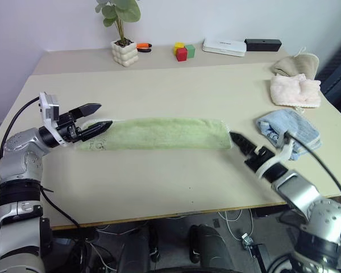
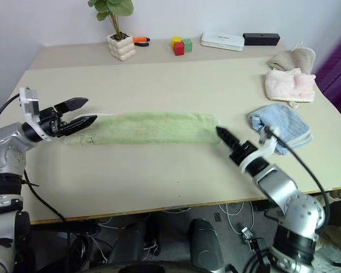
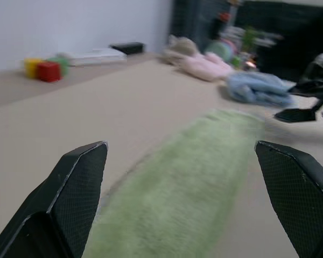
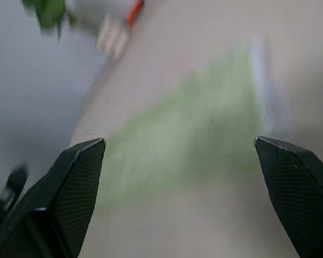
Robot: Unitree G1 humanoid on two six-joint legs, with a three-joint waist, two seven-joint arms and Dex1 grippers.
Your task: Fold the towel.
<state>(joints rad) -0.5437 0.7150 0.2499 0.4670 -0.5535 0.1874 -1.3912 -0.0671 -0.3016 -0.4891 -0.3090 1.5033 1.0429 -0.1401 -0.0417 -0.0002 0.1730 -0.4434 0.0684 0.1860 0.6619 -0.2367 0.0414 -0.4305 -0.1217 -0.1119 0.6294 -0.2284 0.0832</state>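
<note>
Green towel flat, between both hands — untouched

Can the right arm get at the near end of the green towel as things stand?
Probably yes. The right gripper is open, just off the towel end nearest it. The blue cloth lies to its other side, not in the way.
</note>
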